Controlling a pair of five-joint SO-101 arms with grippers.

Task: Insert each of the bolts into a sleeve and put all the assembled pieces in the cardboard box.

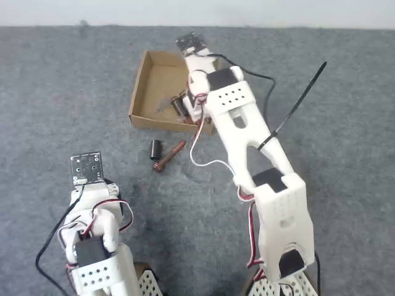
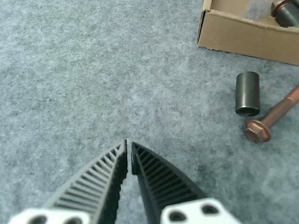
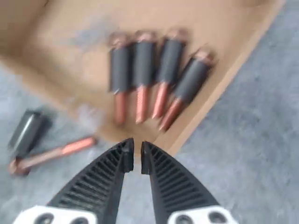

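A loose dark sleeve (image 1: 155, 148) lies on the grey carpet just in front of the cardboard box (image 1: 143, 83). A copper bolt (image 1: 170, 155) lies beside the sleeve, apart from it. In the right wrist view, several assembled bolt-and-sleeve pieces (image 3: 149, 70) lie side by side inside the box (image 3: 219, 88). My right gripper (image 3: 135, 148) hangs shut and empty above the box's near wall. My left gripper (image 2: 128, 145) is shut and empty over bare carpet, well short of the sleeve (image 2: 247, 92) and bolt (image 2: 275, 116).
The right arm (image 1: 247, 135) stretches across the table to the box, trailing a white cable and a black zip tie (image 1: 296, 105). The left arm (image 1: 92, 222) sits low at the front left. Grey carpet lies open to the left of the box.
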